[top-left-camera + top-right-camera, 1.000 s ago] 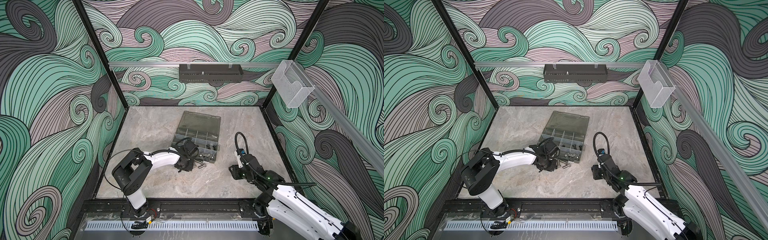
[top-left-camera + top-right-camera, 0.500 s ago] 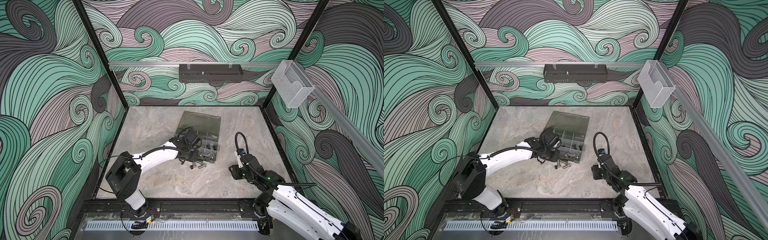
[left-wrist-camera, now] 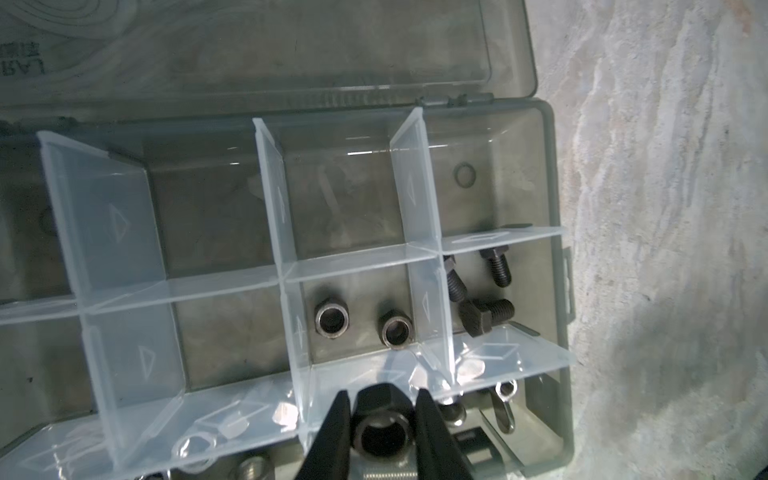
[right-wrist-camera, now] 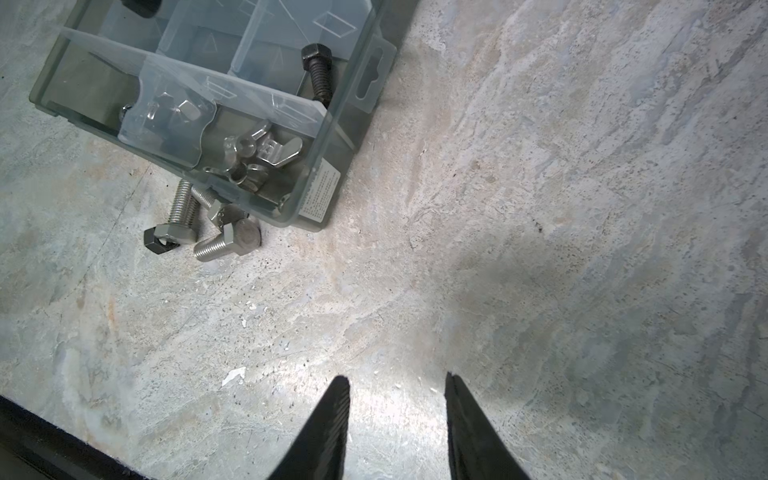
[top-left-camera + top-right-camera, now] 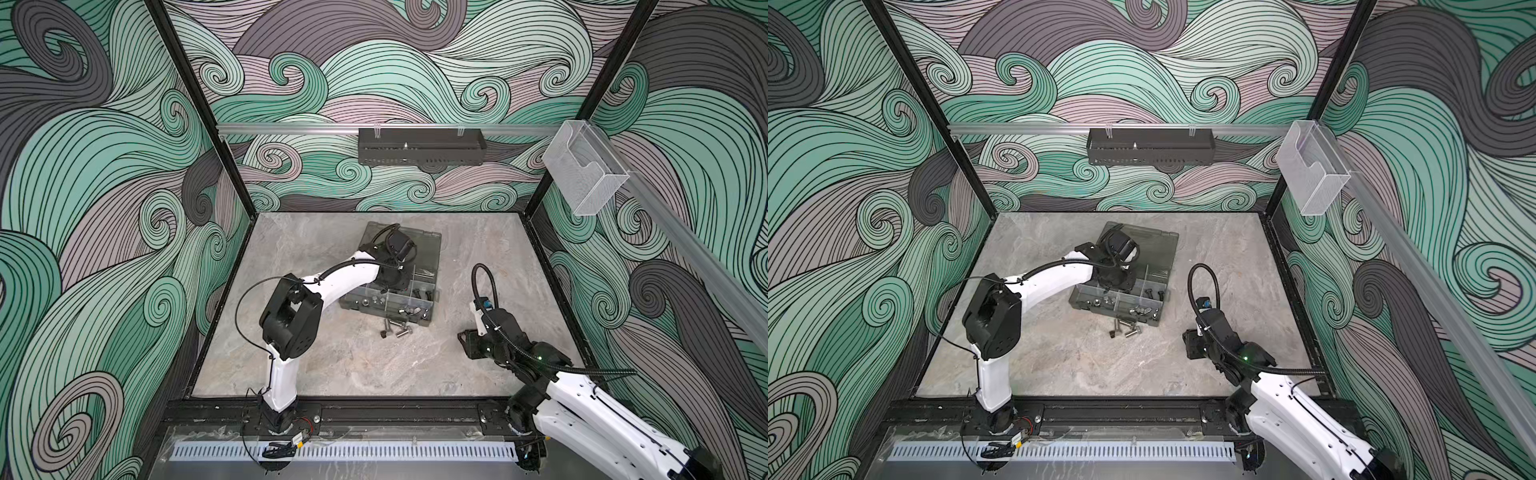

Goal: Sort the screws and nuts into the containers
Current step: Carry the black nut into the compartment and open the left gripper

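My left gripper (image 3: 382, 392) is shut on a black hex nut (image 3: 382, 432) and holds it over the cells of the smoky grey organiser case (image 3: 557, 166). Just beyond it, one cell holds two dark nuts (image 3: 331, 322). The cell beside that one holds black screws (image 3: 486, 316). In both top views the left gripper (image 5: 392, 282) (image 5: 1115, 282) hangs over the case (image 5: 432, 318) (image 5: 1160, 322). Silver screws (image 4: 183, 208) (image 5: 395, 331) and a black nut (image 4: 156, 243) lie on the table by the case's front wall. Winged nuts (image 4: 257, 149) fill a corner cell. My right gripper (image 4: 396, 376) (image 5: 465, 338) stands open over bare table.
The case's lid (image 5: 428, 245) lies open flat towards the back. A black perforated tray (image 5: 419, 145) hangs on the back rail. A white wire-mesh basket (image 5: 582, 174) is fixed to the right rail. The black frame rail (image 5: 374, 409) borders the table's front edge.
The left arm has swung from the table in front of the case to back over its cells, still shut on the nut. The right arm has not moved.
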{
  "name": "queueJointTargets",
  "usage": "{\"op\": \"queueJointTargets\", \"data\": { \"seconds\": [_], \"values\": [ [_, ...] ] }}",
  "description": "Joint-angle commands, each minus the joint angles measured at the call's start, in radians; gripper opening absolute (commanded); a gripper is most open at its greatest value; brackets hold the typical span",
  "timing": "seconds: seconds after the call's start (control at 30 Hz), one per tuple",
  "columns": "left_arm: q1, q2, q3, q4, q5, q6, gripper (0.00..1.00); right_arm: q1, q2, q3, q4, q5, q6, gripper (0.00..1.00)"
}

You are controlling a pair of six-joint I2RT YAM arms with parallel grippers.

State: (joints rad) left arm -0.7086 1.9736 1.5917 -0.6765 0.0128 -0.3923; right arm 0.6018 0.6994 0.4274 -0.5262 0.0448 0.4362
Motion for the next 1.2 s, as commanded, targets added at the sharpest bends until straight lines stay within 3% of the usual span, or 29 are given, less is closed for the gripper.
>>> {"op": "queueJointTargets", "data": {
  "seconds": [0.0, 0.4, 1.17],
  "values": [
    [0.011, 0.031, 0.046, -0.038, 0.012, 0.011, 0.27, -0.003, -0.003, -0.018, 0.003, 0.0, 0.007, 0.4],
    [0.012, 0.038, 0.042, -0.027, 0.028, 0.001, 0.41, -0.003, -0.004, -0.019, 0.006, 0.0, 0.007, 0.4],
    [0.013, -0.096, -0.067, 0.006, 0.04, -0.024, 0.43, -0.003, -0.002, -0.018, 0.003, 0.0, 0.007, 0.4]
  ]
}}
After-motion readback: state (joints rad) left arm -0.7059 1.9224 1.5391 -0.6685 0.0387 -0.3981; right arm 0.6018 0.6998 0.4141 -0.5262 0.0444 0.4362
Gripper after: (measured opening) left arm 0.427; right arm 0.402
